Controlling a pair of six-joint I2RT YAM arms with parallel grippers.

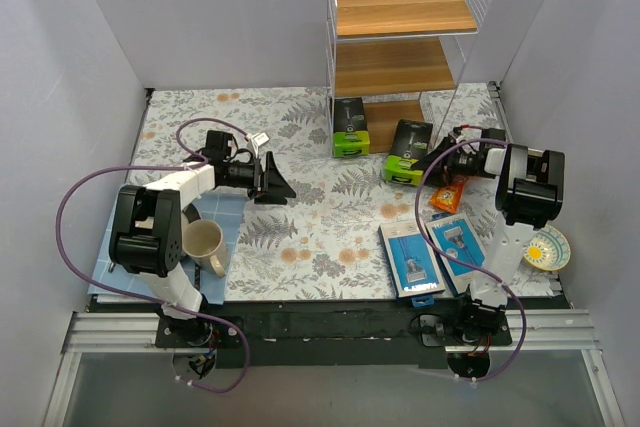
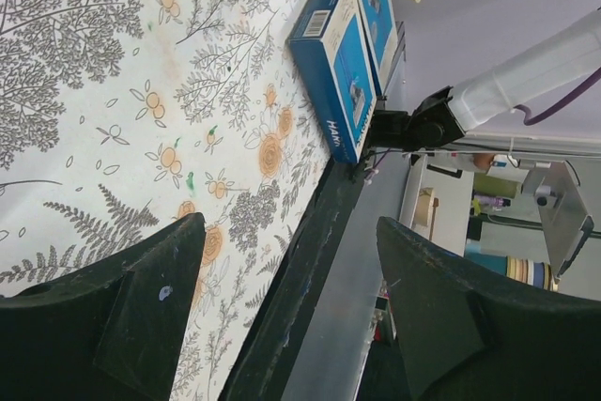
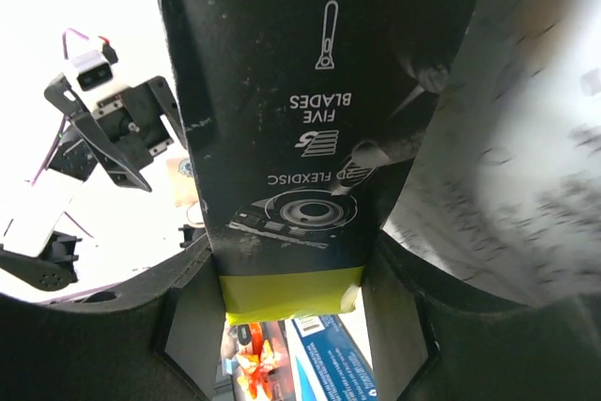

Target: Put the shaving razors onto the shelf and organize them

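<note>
Right pincer (image 1: 428, 158) is pinching a black razor box (image 3: 310, 138) with a lime-green end. The wrist view shows the box wedged between both fingers, with "five blades" and "metal handle" printed on it. From above, that box sits just in front of the shelf (image 1: 400, 7), by its lowest wooden board. Can't tell whether it's resting on the tabletop (image 1: 300, 217) or lifted off it. A second black razor box (image 1: 350, 127) stands at the shelf's left foot, apart from both pincers.

Left pincer (image 1: 272, 183) is spread wide with nothing between its fingers, out over the floral tabletop. The first blue razor pack (image 1: 410, 259) and the second blue razor pack (image 1: 455, 244) lie flat side by side at the near edge, next to the right arm's base — well apart from the left pincer, and nearer the camera than the right one. An orange snack packet (image 1: 450, 193) lies between those packs and the pinched box. A mug (image 1: 205, 244) sits beside the left arm.
</note>
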